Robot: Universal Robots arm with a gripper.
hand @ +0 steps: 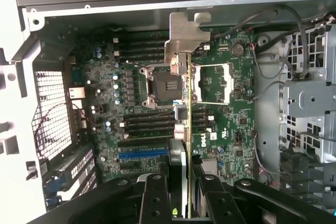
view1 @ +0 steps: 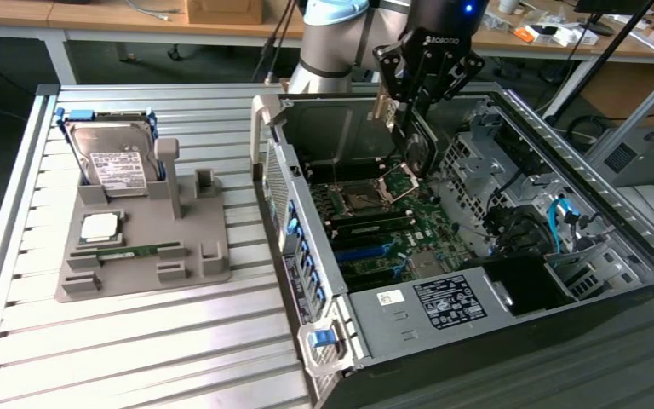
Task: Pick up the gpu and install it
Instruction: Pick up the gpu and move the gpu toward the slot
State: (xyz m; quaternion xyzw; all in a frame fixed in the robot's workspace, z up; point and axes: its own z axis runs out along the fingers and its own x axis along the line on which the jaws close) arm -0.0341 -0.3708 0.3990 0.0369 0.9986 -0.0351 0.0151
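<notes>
My gripper hangs above the open computer case, shut on the gpu. The card hangs on edge below the fingers, above the far end of the motherboard. In the wrist view the gpu shows edge-on between my black fingers, its silver end bracket pointing away from the camera. The gripper holds it over the motherboard, beside the open processor socket. The card is clear of the board.
On the slatted metal table at the exterior view's left stands a grey holder with a hard drive, a processor and a memory stick. The case walls, drive cages and cables surround the card.
</notes>
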